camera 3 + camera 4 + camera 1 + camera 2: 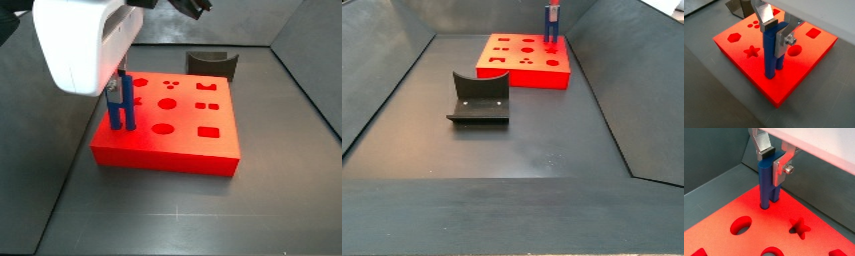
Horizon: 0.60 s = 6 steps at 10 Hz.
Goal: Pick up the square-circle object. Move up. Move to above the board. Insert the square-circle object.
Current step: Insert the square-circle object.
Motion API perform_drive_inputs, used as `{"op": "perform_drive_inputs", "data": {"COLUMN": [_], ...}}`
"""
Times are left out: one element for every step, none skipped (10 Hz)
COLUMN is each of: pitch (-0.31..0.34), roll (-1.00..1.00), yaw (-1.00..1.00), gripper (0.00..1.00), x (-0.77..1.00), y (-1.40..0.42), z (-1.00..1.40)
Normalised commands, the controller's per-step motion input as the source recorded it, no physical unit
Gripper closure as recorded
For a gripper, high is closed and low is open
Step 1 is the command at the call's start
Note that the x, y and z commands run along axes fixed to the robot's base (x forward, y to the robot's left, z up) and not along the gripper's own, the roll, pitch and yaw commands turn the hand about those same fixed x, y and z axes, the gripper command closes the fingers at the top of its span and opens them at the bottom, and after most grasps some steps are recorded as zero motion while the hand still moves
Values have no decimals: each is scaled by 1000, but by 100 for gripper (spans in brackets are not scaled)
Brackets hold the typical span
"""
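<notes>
The square-circle object (771, 55) is a tall blue peg with two legs. It stands upright with its lower end on the red board (814, 50), near the board's edge. I cannot tell whether it sits in a hole. My gripper (775, 34) is shut on the peg's upper part, with one silver finger on each side. Both also show in a wrist view: the gripper (773, 163) and the peg (766, 185) on the board (757, 230). In a side view the peg (120, 108) stands at the board's (174, 145) left side, with the gripper partly hidden behind a white housing. The peg also shows in a side view (552, 28).
A dark grey curved holder (480, 97) stands on the floor apart from the board (529, 72), and it also shows in a side view (210, 63). Star, round and square holes lie open around the peg. Grey walls enclose the floor.
</notes>
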Motion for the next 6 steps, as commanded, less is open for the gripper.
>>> {"op": "perform_drive_inputs", "data": {"pitch": [-240, -297, -233, -250, -110, -91], "roll": [23, 1, 0, 0, 0, -70], "yaw": [20, 3, 0, 0, 0, -80], "gripper": [100, 100, 100, 100, 100, 100], "x": [0, 0, 34, 0, 40, 0], "y": [-103, -71, 0, 0, 0, 86], "z": [-540, -651, -663, -566, -231, -123]}}
